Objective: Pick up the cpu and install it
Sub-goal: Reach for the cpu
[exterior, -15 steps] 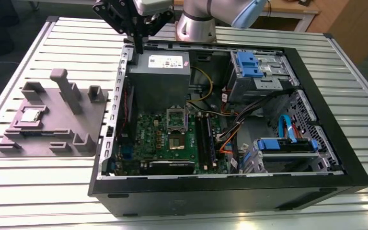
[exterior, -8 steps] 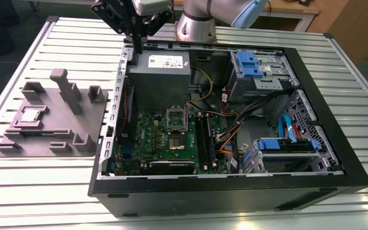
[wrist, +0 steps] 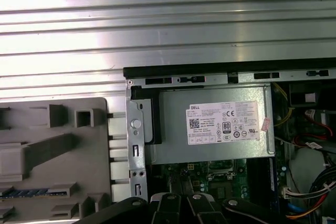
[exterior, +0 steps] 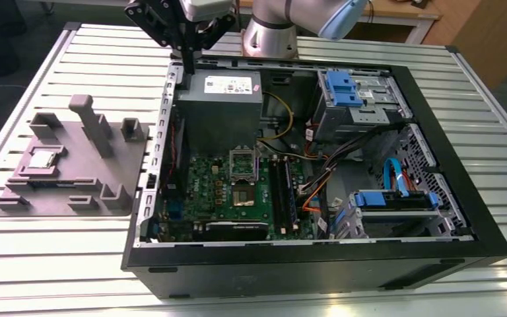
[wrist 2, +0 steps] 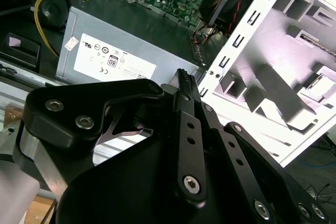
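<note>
The cpu [exterior: 42,160] is a small flat square with a pale silvery top, lying level in a recess of the grey tray [exterior: 82,177] on the exterior view's left; its underside is hidden against the tray, and the arm [exterior: 271,36] is cut off at the picture's top; the slatted metal bench [exterior: 60,264] carries the open black case [exterior: 324,267], which holds the grey power-supply box [exterior: 221,115], the green motherboard [exterior: 205,188] and its socket [exterior: 245,193]; the claw [exterior: 187,69], fingers together on nothing, hangs over the case's rim beside the power-supply box, well apart from the cpu.
</note>
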Controlling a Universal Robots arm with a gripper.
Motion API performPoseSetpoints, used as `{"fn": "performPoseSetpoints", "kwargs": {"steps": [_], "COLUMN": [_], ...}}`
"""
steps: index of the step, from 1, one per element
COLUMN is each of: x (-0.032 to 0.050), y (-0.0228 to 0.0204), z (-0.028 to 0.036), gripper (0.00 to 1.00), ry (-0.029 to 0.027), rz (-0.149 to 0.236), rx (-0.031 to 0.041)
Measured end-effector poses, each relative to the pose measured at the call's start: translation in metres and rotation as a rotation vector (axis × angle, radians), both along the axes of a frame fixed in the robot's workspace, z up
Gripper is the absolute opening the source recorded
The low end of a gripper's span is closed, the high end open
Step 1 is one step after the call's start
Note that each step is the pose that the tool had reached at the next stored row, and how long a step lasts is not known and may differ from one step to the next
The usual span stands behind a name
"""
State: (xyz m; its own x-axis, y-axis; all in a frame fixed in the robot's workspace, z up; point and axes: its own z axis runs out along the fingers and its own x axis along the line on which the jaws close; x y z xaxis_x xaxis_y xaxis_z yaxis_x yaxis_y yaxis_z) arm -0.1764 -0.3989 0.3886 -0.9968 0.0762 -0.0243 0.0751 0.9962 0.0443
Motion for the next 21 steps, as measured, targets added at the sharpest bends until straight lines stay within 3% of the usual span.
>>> {"fn": "performPoseSetpoints", "kwargs": {"steps": [21], "x": [-0.0088], "y": [0.0000], "z": [-0.0015], "gripper": [0.10], "ry": [0.0003], "rz": [0.000], "rx": [0.0000]}}
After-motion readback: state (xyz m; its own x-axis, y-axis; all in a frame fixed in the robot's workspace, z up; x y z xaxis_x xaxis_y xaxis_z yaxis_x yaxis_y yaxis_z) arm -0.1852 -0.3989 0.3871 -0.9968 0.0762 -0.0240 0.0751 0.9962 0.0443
